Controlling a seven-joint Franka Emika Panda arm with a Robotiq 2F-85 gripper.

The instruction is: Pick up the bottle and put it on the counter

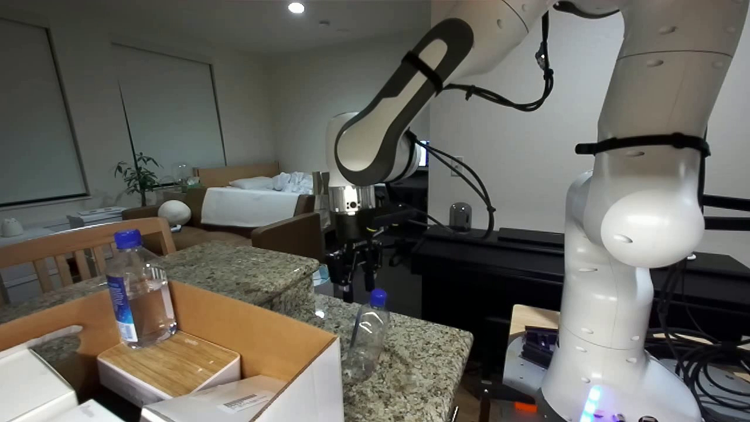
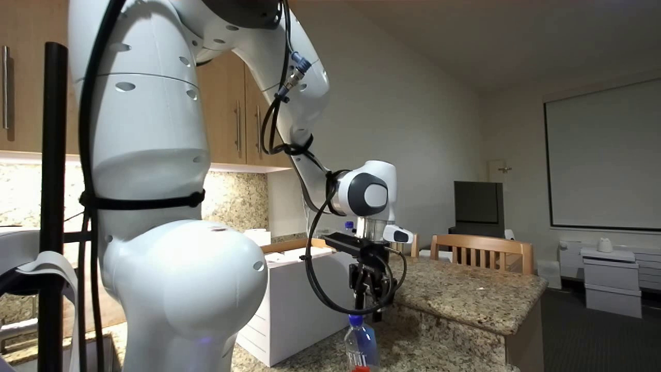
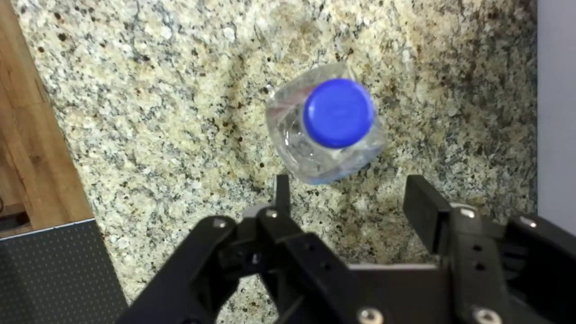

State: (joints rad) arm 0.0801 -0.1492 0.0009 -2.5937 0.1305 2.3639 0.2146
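A clear bottle (image 1: 367, 343) with a blue cap leans to one side on the speckled stone counter (image 1: 425, 357). It also shows in an exterior view (image 2: 361, 345) and from above in the wrist view (image 3: 338, 113). A near-identical bottle (image 1: 143, 299) with a blue label stands inside the cardboard box; only its top shows in the opposite exterior view (image 2: 349, 226). My gripper (image 1: 358, 287) points down, open and empty, its tips around cap height. In the wrist view the open fingers (image 3: 347, 180) are offset to one side of the capped bottle, with bare counter between them.
The box (image 1: 252, 328), white outside (image 2: 304, 305), stands on the counter beside the leaning bottle and holds white cartons and a wood-topped block (image 1: 170, 363). A raised counter ledge (image 2: 465, 294) rises behind. A wooden floor (image 3: 36, 135) lies past the counter's edge.
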